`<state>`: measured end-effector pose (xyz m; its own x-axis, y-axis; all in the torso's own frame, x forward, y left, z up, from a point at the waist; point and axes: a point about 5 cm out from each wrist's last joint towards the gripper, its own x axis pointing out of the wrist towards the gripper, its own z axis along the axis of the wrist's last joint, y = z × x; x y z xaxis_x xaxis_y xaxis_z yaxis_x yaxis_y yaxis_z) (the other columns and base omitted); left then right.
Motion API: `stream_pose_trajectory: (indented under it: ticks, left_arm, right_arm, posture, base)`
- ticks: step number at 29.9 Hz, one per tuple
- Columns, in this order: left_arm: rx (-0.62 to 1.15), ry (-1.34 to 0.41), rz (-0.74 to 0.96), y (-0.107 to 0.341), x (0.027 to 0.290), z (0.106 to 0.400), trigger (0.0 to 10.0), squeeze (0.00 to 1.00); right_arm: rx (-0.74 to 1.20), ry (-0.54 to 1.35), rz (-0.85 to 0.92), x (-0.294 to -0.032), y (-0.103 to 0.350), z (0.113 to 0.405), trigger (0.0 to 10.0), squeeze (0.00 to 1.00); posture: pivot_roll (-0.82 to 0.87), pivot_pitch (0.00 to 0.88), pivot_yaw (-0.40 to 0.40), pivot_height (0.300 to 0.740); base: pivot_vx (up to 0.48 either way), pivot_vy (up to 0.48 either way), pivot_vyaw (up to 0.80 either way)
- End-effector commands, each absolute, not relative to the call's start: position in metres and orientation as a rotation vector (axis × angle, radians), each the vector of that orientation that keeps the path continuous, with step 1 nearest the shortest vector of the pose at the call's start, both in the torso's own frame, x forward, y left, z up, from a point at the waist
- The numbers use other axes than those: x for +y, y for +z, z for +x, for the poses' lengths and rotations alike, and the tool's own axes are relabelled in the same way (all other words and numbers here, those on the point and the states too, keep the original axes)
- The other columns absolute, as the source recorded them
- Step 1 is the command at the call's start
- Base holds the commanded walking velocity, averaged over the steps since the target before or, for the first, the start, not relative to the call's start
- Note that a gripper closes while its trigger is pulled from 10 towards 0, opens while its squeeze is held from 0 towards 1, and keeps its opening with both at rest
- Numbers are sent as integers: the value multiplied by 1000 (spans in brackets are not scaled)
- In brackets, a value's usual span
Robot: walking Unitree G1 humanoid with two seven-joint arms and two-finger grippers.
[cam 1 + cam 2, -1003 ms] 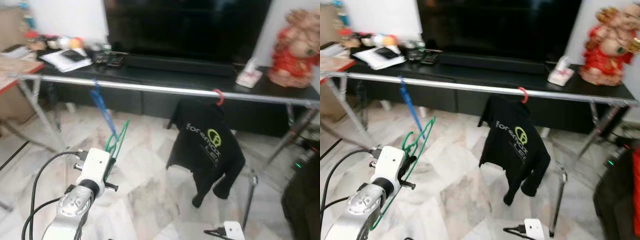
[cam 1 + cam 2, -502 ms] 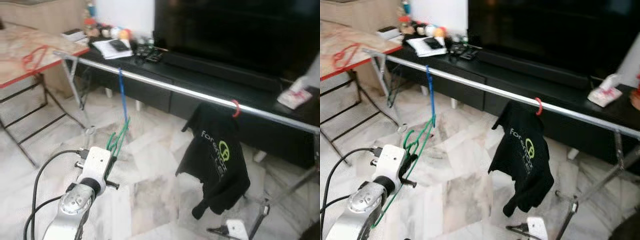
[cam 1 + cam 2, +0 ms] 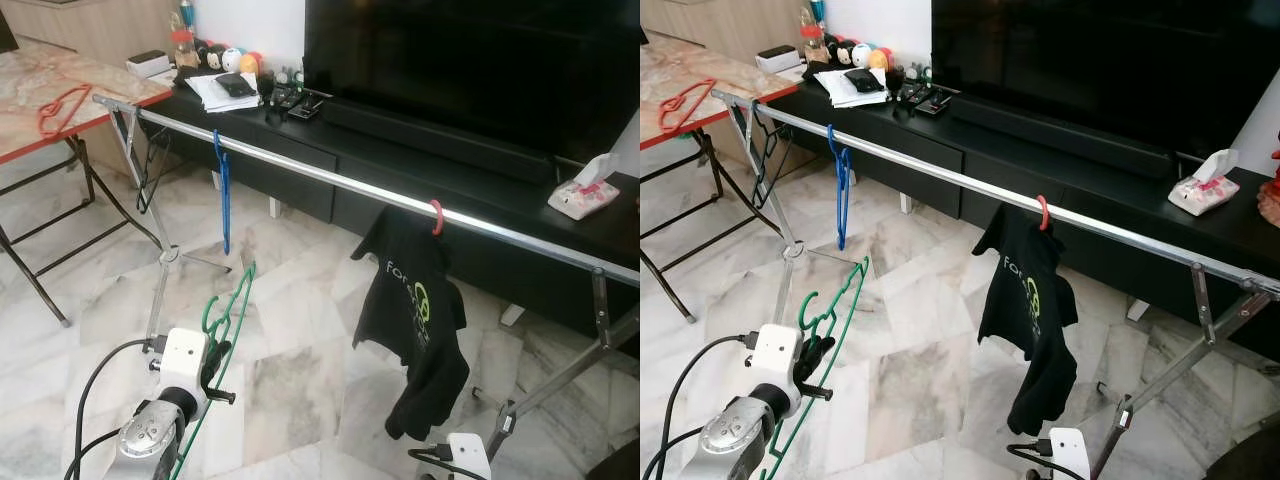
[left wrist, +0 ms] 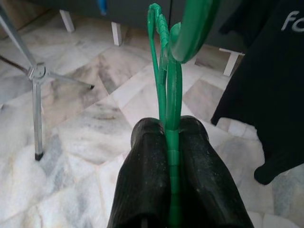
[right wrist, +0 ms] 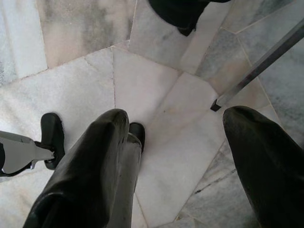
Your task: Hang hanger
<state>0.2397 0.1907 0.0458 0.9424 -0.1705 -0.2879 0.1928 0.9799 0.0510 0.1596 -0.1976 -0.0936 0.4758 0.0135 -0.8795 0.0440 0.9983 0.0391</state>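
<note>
While the head camera has swung and steadied over the last second, the rail point(image 3: 970, 183) now runs sharp from ten o'clock down to four, and the left gripper point(image 4: 170, 137) sits lower in view than it did. Its fingers point(image 4: 142, 175) are pinched tight on the green hanger point(image 3: 830, 320), hook pointing up, well short of the bar. Free rail lies at twelve o'clock between the blue hanger point(image 3: 841, 195) and the black shirt point(image 3: 1028, 310) — a likely target. The right gripper point(image 5: 175, 142) hangs low at five o'clock, fingers spread wide, holding nothing.
</note>
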Motion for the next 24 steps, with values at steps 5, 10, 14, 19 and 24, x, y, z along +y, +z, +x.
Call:
stream_pose_trajectory:
  ticks: [5, 10, 14, 19, 24]
  left_arm:
    - [262, -179, 79, 48, 194, 243, 10000, 0]
    - [249, -182, 87, 48, 195, 243, 10000, 0]
    - [234, -182, 99, 50, 195, 242, 10000, 0]
    - [222, -186, 103, 52, 195, 242, 10000, 0]
    - [214, -191, 103, 53, 195, 242, 10000, 0]
  right_arm:
    - [1074, -23, 56, -197, -93, 161, 10000, 0]
    - [1073, -18, 61, -197, -93, 161, 10000, 0]
    - [1076, -16, 57, -198, -93, 161, 10000, 0]
    - [1070, -21, 62, -198, -93, 161, 10000, 0]
    - [1065, -23, 64, -198, -93, 162, 10000, 0]
  posture:
    - [40, 0, -48, 716]
    - [42, 0, -53, 716]
    - [45, 0, -56, 716]
    - [45, 0, -56, 716]
    - [50, 0, -62, 716]
  base:
    - [0, 468, -404]
    - [0, 133, -688]
    - [0, 0, -688]
    - [0, 0, -438]
    - [0, 0, 0]
